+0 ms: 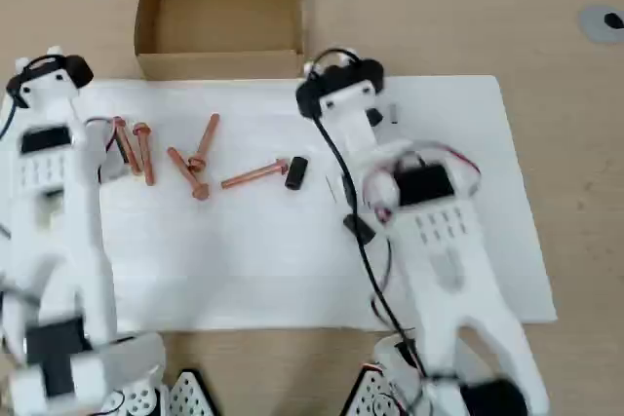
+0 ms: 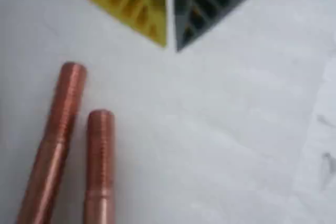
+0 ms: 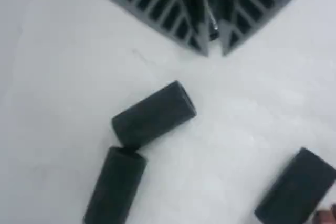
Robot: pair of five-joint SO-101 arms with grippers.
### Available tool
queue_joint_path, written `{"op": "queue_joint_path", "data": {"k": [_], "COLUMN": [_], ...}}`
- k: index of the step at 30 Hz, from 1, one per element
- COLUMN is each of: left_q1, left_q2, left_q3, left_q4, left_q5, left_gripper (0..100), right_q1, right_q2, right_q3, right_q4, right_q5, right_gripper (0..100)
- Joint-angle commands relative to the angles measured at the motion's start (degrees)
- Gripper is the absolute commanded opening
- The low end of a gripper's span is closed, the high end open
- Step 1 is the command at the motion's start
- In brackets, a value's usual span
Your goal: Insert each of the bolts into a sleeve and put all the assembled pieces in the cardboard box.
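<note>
Two copper bolts [image 2: 55, 140] [image 2: 100, 166] lie side by side on the white sheet, threaded ends toward my left gripper [image 2: 170, 45]. Its yellow and grey tips are shut with nothing between them, a short way from the bolts. From above, several bolts [image 1: 144, 153] [image 1: 207, 143] [image 1: 255, 174] are spread left of centre, with one black sleeve [image 1: 296, 172] at the end of a bolt. My right gripper [image 3: 214, 52] is shut and holds nothing, just off a black sleeve [image 3: 154, 114]; two more sleeves [image 3: 113, 187] [image 3: 295, 187] lie close by. The cardboard box [image 1: 219, 17] stands open beyond the sheet.
The white sheet [image 1: 244, 270] covers the middle of the wooden table. The left arm [image 1: 49, 153] runs along the sheet's left edge, and the right arm [image 1: 429, 231] with its cables lies across the sheet's right half. The arm bases stand at the near edge.
</note>
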Motion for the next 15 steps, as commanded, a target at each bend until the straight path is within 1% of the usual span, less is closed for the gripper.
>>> {"op": "queue_joint_path", "data": {"k": [1, 4, 10, 12, 15], "left_q1": [-0.97, -0.97, -0.62, -0.53, -0.53], "left_q2": [11.91, 19.21, 28.35, 30.46, 33.45], "left_q3": [-16.18, -25.93, -41.05, -45.54, -50.02], "left_q4": [5.36, 10.37, 16.70, 18.46, 18.99], "left_q5": [2.90, 4.04, 4.31, 4.40, 4.40], "left_gripper": [1, 1, 1, 1, 2], "right_q1": [0.75, 0.75, 0.75, 0.66, 0.48], "right_q2": [8.57, 12.35, 15.08, 15.43, 15.60], "right_q3": [-7.60, -9.01, -9.19, -9.19, -9.10], "right_q4": [1.05, 0.79, -0.70, -1.49, -2.81], "right_q5": [0.26, 0.26, 0.26, 0.26, 0.26], "right_gripper": [1.0, 1.0, 1.0, 1.0, 1.0]}}
